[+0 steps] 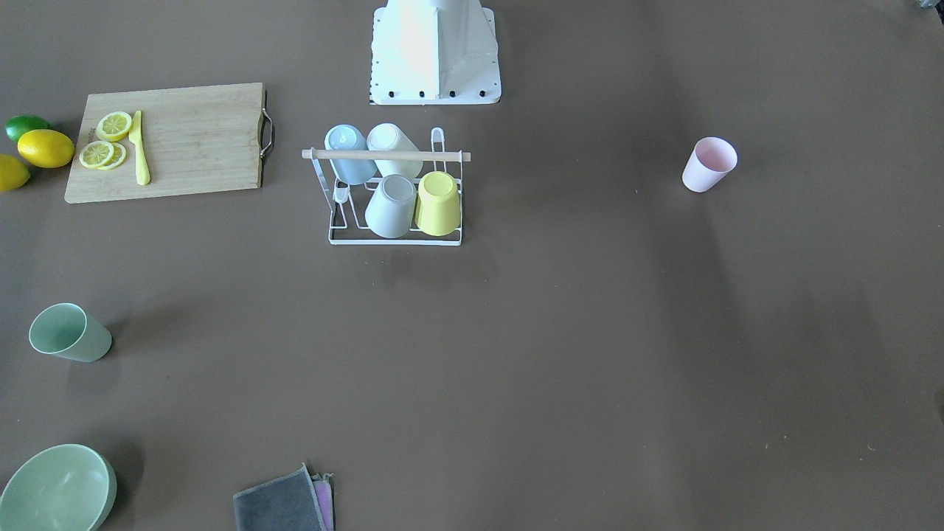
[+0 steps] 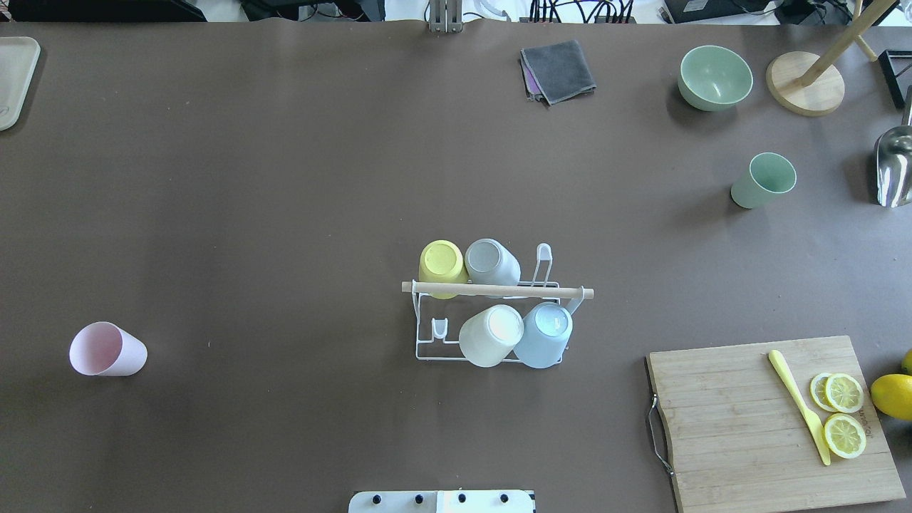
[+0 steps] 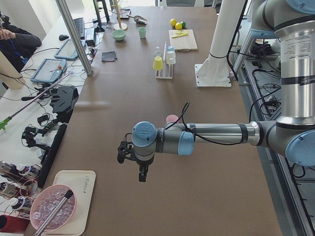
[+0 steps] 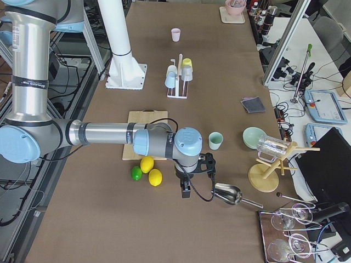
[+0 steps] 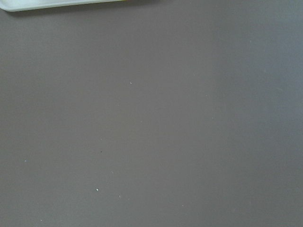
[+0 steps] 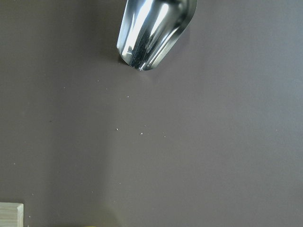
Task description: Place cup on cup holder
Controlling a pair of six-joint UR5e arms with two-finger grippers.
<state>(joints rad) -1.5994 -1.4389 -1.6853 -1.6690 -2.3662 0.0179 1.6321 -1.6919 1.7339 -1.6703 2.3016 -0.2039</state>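
Note:
The white wire cup holder with a wooden dowel [image 1: 383, 155] stands mid-table, also in the overhead view [image 2: 499, 289]. Several cups sit upside down on its prongs: yellow [image 2: 442, 262], grey [image 2: 491, 261], white [image 2: 491, 335] and blue [image 2: 545, 335]. A pink cup [image 2: 107, 349] stands upright and alone on the robot's left side [image 1: 709, 164]. A green cup [image 2: 764, 181] stands far right [image 1: 70, 333]. My left gripper [image 3: 142, 174] hangs over bare table near the pink cup [image 3: 172, 118]. My right gripper [image 4: 185, 190] hangs beside the lemons. I cannot tell whether either is open or shut.
A wooden cutting board [image 2: 755, 427] holds lemon slices and a yellow knife. Lemons and a lime [image 4: 143, 170] lie beside it. A green bowl [image 2: 714, 77], grey cloth [image 2: 558, 70], metal scoop [image 6: 154, 33], wooden stand [image 2: 805, 84] and white tray [image 2: 14, 78] sit near the edges.

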